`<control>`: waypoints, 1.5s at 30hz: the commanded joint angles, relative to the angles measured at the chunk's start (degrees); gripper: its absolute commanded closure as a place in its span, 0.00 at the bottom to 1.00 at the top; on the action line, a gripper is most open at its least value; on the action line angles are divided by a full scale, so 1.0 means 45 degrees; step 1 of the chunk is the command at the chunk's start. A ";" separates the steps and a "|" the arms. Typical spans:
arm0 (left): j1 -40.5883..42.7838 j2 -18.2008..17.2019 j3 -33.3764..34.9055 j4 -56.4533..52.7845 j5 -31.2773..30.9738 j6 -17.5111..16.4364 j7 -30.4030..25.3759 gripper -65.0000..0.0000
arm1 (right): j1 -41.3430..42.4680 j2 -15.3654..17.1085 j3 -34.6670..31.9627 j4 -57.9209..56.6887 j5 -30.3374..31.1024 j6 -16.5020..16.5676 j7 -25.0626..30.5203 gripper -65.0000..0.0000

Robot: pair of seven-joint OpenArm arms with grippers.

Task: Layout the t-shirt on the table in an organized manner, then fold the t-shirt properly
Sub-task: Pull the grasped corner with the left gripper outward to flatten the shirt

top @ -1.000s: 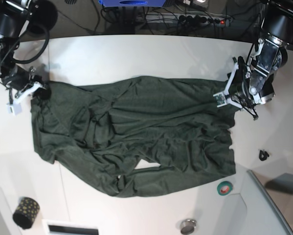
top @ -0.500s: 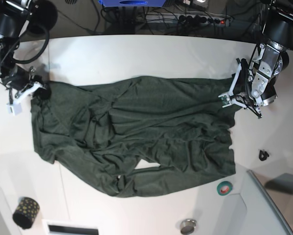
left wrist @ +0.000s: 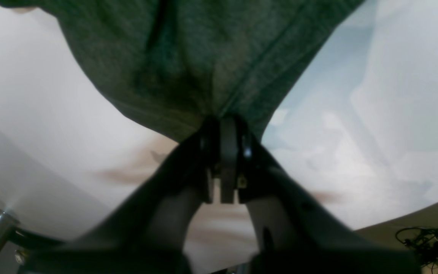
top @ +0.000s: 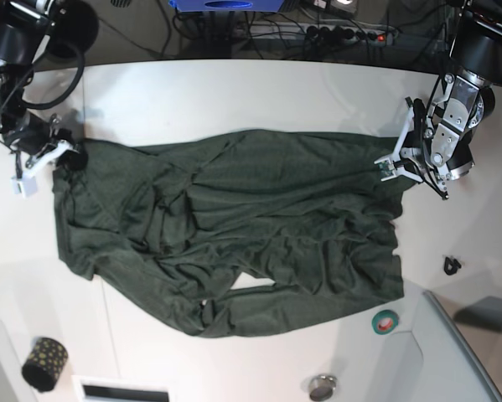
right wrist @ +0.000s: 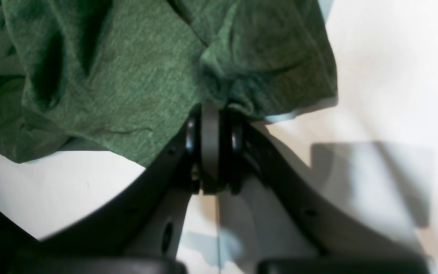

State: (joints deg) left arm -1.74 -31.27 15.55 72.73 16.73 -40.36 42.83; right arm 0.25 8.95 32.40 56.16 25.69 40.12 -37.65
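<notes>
The t-shirt lies spread and wrinkled across the middle of the white desk. The left gripper has its jaws closed on one edge of the fabric, seemingly near a seam, though that view is blurred. The right gripper pinches the opposite edge, jaws closed.

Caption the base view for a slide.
Both grippers, left gripper and right gripper, pinch opposite edges of the t-shirt.
</notes>
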 commanded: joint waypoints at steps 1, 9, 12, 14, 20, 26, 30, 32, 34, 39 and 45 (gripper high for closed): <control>-0.0132 -0.0212 -0.0047 0.0141 0.0179 0.0080 0.0045 1.00 | 0.0032 0.0111 0.0037 0.0052 -0.0347 -0.0173 -0.0278 0.99; 0.0005 -0.0622 -0.0184 0.1039 0.0101 0.0080 0.0084 1.00 | 0.0052 0.0111 0.0037 0.0052 -0.0347 -0.0173 -0.0278 0.99; 0.0376 -0.0837 -0.0477 0.2212 0.0179 0.0080 0.0612 1.00 | 0.0052 0.0111 0.0037 0.0052 -0.0347 -0.0192 -0.0278 0.99; 0.0513 -0.0974 -0.0711 0.3110 0.0199 0.0080 0.1003 1.00 | 0.0052 0.0111 0.0037 0.0052 -0.0347 -0.0192 -0.0278 0.99; 0.2076 -0.1286 -0.1043 0.5201 0.0218 0.0080 0.1218 1.00 | 0.0052 0.0111 0.0037 0.0052 -0.0347 -0.0192 -0.0278 0.99; 0.3776 -0.1267 -0.1043 0.5513 0.0218 0.0080 0.1218 1.00 | 0.0032 0.0111 0.0037 0.0072 -0.0347 -0.0192 -0.0278 0.99; 0.4381 -0.1267 -0.0965 0.5494 0.0218 0.0080 0.1178 1.00 | 0.0032 0.0111 -0.0002 0.0072 -0.0347 -0.0192 -0.0278 0.99; 0.4518 -0.1247 -0.0965 0.5416 0.0218 0.0080 0.1178 1.00 | 0.0032 0.0111 -0.0021 0.0072 -0.0347 -0.0192 -0.0278 0.99; 0.4538 -0.1228 -0.0985 0.5416 0.0218 0.0080 0.1178 1.00 | 0.0032 0.0111 -0.0021 0.0072 -0.0347 -0.0192 -0.0278 0.99; 0.4557 -0.1208 -0.1004 0.5474 0.0062 0.0080 0.1218 0.92 | 0.0032 0.0111 -0.0041 0.0072 -0.0347 -0.0192 -0.0278 0.99; 0.5006 -0.1208 -0.1043 0.5787 0.0043 0.0080 0.1218 0.30 | 0.0013 0.0111 -0.0041 0.0052 -0.0347 -0.0192 -0.0278 0.99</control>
State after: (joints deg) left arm 20.84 -35.75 11.42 97.67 16.51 -40.36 48.03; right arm 0.25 8.95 32.34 56.18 25.71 39.97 -37.63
